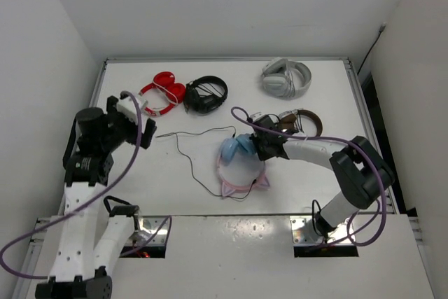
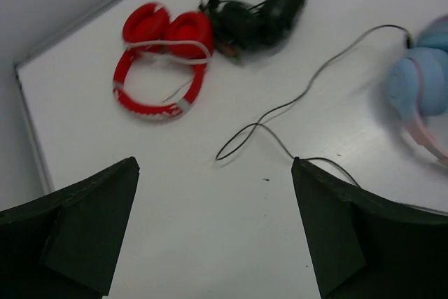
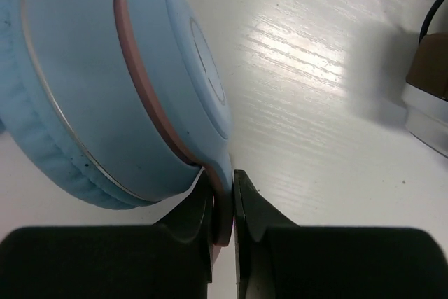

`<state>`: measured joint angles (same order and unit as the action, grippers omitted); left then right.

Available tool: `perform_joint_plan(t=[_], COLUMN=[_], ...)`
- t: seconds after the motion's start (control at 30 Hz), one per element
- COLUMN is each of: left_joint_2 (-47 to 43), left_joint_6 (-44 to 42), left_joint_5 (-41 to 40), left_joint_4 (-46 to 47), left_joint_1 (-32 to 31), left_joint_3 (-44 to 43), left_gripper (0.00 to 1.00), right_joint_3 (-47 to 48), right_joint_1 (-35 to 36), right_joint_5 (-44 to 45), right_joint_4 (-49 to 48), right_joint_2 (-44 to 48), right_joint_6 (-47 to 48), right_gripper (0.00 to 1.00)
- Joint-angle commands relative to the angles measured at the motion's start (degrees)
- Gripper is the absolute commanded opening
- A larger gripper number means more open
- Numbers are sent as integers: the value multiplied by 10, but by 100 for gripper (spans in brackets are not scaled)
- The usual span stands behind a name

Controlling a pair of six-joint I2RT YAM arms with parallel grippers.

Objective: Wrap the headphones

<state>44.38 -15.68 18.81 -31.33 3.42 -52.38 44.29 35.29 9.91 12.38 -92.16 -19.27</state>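
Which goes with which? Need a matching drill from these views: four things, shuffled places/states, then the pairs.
Things:
1. left gripper
2. right gripper
3. red headphones
4. grey headphones

Places or states:
A. back of the table, toward the right
B. shut on the pink band of the blue headphones
C. open, holding nothing
D. back left, beside the black headphones

Pairs: 1-C, 2-B, 3-D, 4-A

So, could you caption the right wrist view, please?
Right tool pinching the pink headband below the blue ear cup.
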Motion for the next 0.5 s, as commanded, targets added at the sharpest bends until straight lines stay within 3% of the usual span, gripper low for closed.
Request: perform_joint_plan(t=[0.0, 0.07, 0.2, 0.33, 0.47], left_joint_2=[-53, -67, -77, -90, -115], left_joint_6=[-97, -127, -132, -144, -144], left_joint_5=[155, 213, 183, 177, 177], left_joint_4=[-38, -67, -75, -75, -75], left_joint_1=[-20, -34, -59, -59, -59], left_joint_3=[22, 22, 27, 39, 53], left_gripper=[96, 96, 94, 90, 90], right_joint_3=[27, 41, 116, 177, 236], right_joint_1=[23, 40, 59, 95, 108], right_joint_5=[9, 41, 92, 188, 194], right_joint_4=[-22, -59, -73, -132, -111], right_joint_2=[57, 80, 80, 68, 68], right_joint_6=[9, 24, 60, 153, 162], right_gripper=[0, 0, 0, 0, 0])
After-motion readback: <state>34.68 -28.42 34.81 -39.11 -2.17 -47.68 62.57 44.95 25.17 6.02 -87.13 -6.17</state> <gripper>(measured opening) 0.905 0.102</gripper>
